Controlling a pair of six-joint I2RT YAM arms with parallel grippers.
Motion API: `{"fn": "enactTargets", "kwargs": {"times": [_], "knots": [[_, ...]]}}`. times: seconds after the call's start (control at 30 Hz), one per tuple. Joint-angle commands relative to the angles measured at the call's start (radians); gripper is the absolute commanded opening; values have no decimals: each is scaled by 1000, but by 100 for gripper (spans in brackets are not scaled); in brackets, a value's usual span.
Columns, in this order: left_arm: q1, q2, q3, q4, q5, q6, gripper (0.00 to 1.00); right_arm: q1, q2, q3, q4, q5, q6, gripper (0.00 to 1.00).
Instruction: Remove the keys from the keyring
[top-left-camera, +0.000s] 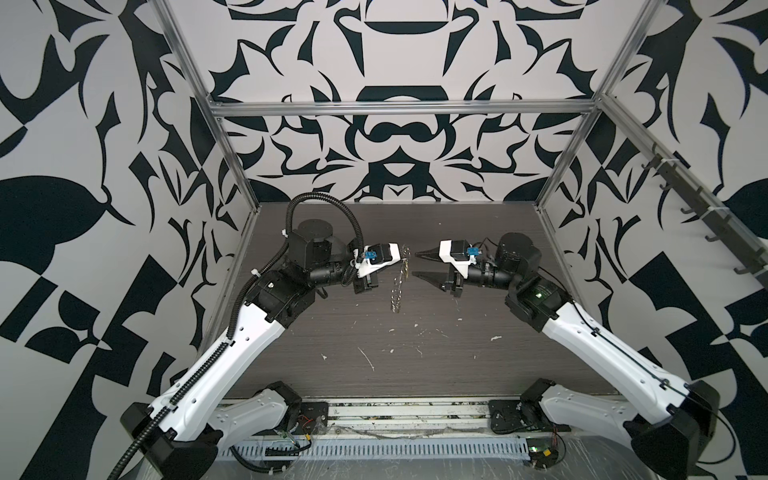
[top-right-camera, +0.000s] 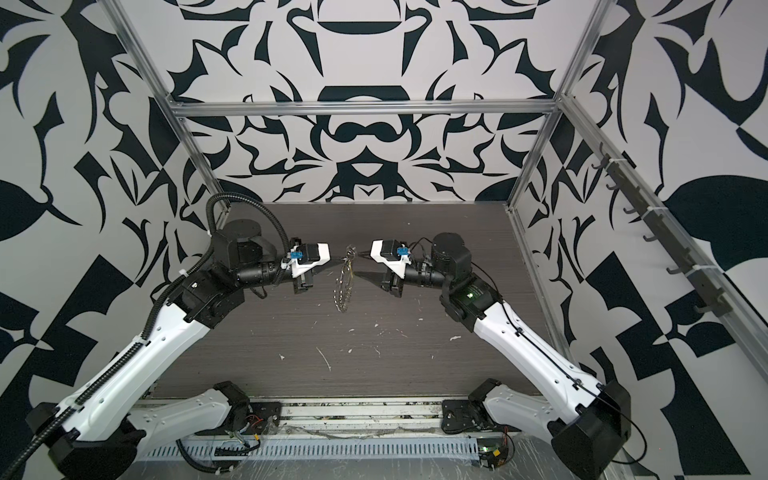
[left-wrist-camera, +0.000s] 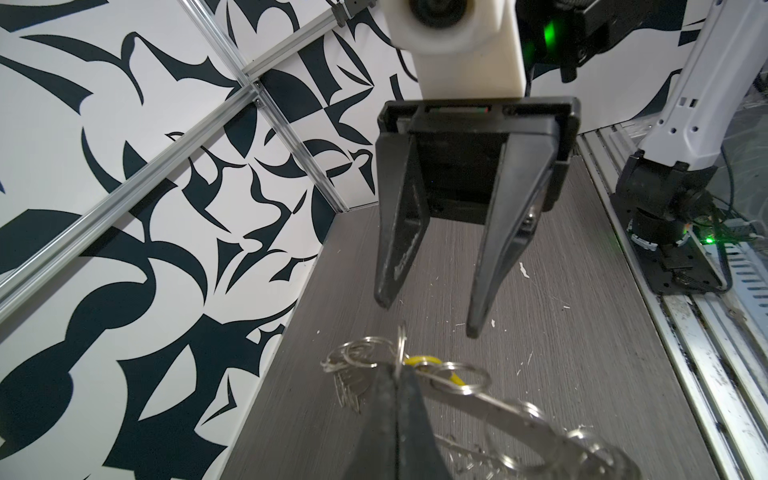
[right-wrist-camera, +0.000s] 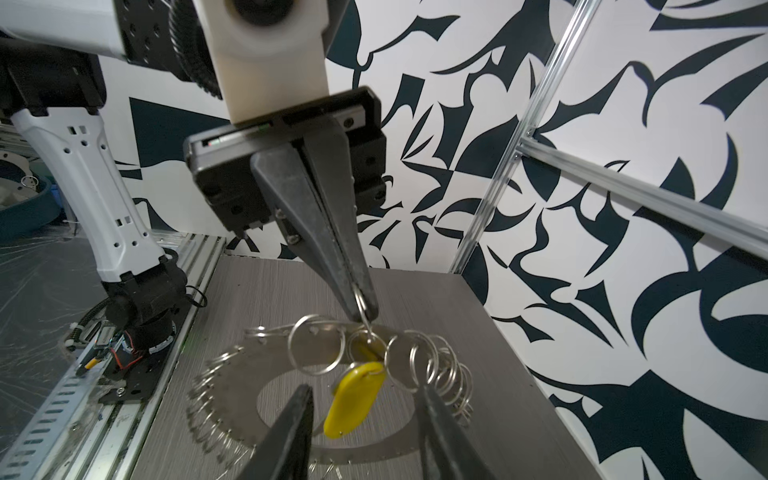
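Both top views: the keyring (top-left-camera: 398, 291) hangs edge-on from the left gripper (top-left-camera: 404, 260). Likely risk: tugging the tag swings the hoop or strips it from that thin pinch. Left wrist view: the right gripper (left-wrist-camera: 429, 318) is released, jaws moderately apart, empty. Right wrist view: the left gripper is clenched on one small ring (right-wrist-camera: 362, 309) at the hoop's top. The yellow keys (right-wrist-camera: 355, 399) dangle between the open right fingers (right-wrist-camera: 293, 432), touching neither.

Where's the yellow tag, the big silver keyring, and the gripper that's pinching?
yellow tag (right-wrist-camera: 357, 399): right wrist view, middle of its plastic body.
keyring (right-wrist-camera: 237, 370): right wrist view, on its flat metal band.
left gripper (right-wrist-camera: 362, 312): right wrist view, shut fingertips pinching a small ring (right-wrist-camera: 360, 301).
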Motion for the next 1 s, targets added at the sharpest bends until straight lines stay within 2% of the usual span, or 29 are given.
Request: {"fn": "enactTargets", "kwargs": {"times": [0.0, 0.2, 0.5, 0.57, 0.67, 0.73, 0.83, 0.97], "knots": [[4, -2, 43, 15, 31, -9, 0, 22, 7, 2, 83, 17, 52, 44], [4, -4, 41, 15, 37, -14, 0, 33, 39, -3, 105, 36, 55, 45], [4, -20, 29, 23, 29, -20, 0, 34, 81, 5, 103, 61, 43, 40], [4, -20, 28, 23, 30, -18, 0, 33, 83, 5, 103, 60, 43, 35], [3, -19, 24, 24, 26, -20, 0, 33, 74, 6, 97, 67, 36, 19], [4, -17, 18, 38, -12, -24, 0, 34, 57, 10, 69, 76, 23, 2], [2, -22, -11, 117, -143, -59, 0, 33, 21, 0, 8, 107, -3, 0], [-1, -28, -49, 185, -180, -64, 0, 33, -13, 2, -61, 155, -44, 0]]}}
